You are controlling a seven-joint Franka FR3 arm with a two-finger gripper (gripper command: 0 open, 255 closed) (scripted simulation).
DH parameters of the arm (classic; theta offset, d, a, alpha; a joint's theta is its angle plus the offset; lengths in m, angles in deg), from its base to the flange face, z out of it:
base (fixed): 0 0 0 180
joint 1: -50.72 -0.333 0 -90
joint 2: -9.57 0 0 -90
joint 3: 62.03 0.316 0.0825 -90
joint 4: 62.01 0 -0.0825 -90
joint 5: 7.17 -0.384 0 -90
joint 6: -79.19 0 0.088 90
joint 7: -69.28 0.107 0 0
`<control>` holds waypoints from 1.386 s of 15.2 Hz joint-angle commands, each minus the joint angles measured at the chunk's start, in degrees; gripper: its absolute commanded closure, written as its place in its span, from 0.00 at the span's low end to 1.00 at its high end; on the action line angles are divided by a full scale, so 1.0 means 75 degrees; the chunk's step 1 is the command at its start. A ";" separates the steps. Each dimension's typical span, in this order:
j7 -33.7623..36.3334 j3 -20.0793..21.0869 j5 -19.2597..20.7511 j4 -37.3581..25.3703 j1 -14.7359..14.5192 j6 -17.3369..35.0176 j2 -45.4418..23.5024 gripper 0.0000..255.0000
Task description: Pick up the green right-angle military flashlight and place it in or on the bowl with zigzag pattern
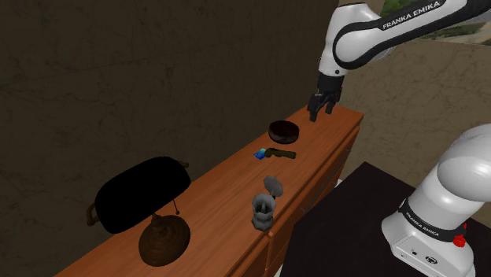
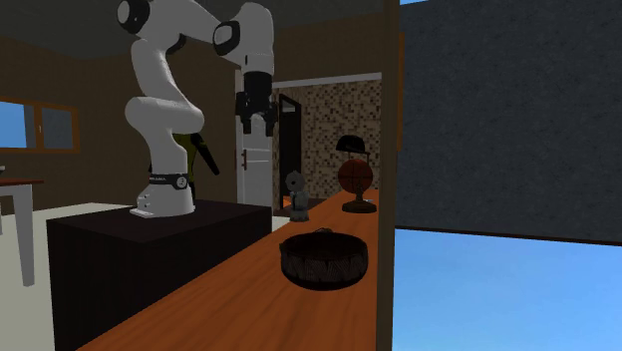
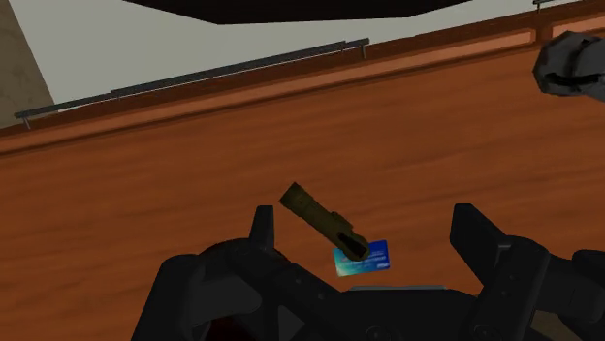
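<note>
My gripper (image 3: 364, 221) hangs with its fingers spread wide, holding nothing. The olive flashlight (image 3: 320, 218) lies on the wooden top (image 3: 175, 194) beneath me, in the gap between my fingers and untouched, one end over a blue card (image 3: 368, 260). In the shoulder view it lies just beside the dark bowl (image 1: 283, 130), and I hover above the flashlight.

"FRANKA EMIKA" in white capitals on black bands on the white arm's upper link (image 1: 411, 19) and base link (image 1: 426, 221).
</note>
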 commanded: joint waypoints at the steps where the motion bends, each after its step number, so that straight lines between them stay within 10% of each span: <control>1: 0.0056 -0.0020 0.0104 0.0037 0.0113 0.0719 -0.0580 0.00; 13: 0.0830 -0.0229 0.1013 -0.0895 0.0655 0.3850 -0.4169 0.00; 21: 0.0973 -0.0313 0.1207 -0.0963 0.0649 0.4616 -0.5001 0.00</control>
